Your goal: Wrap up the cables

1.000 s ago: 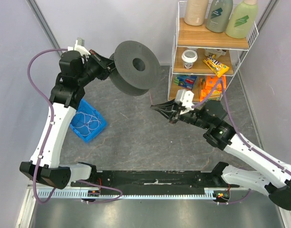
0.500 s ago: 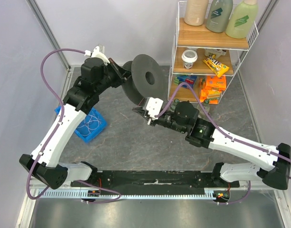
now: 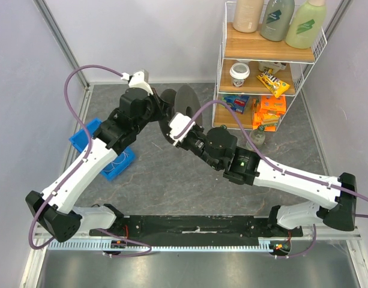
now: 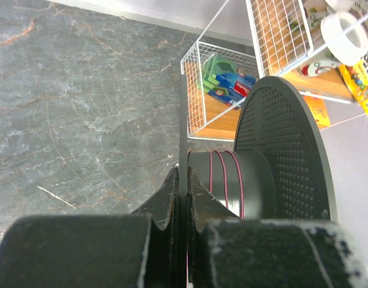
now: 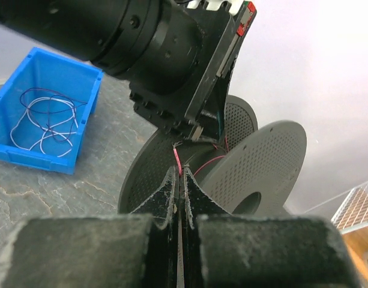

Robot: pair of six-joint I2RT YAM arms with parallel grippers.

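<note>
Left claw (image 4: 182,180) is clamped tight on the near flange of the dark grey perforated spool (image 4: 286,138). Its fingers (image 4: 162,201) sit either side of the thin rim, no gap btwn them and it. That cam sees the near flange edge-on, w/ the far flange roughly upright and the hub btwn the two. The hub carries a few turns of pink cable (image 4: 211,174), spaced apart, not bunched.

Right claw (image 5: 178,174) is closed too, pinching the same pink cable just in front of the spool. A short length runs from its fingertips (image 5: 168,186) up toward the hub, close under the left claw's body.

From the top cam both claws meet at the spool. That's toward the back of the desk (image 3: 171,174), just left of the wire rack (image 3: 256,48).

The rest of the cables (image 5: 44,119) lie as loose loops, pale and dark strands, inside the blue bin (image 5: 27,155). The bin is on the desk's left side, well apart from the spool. Can't tell whether the pinched cable links to those in the bin.
</note>
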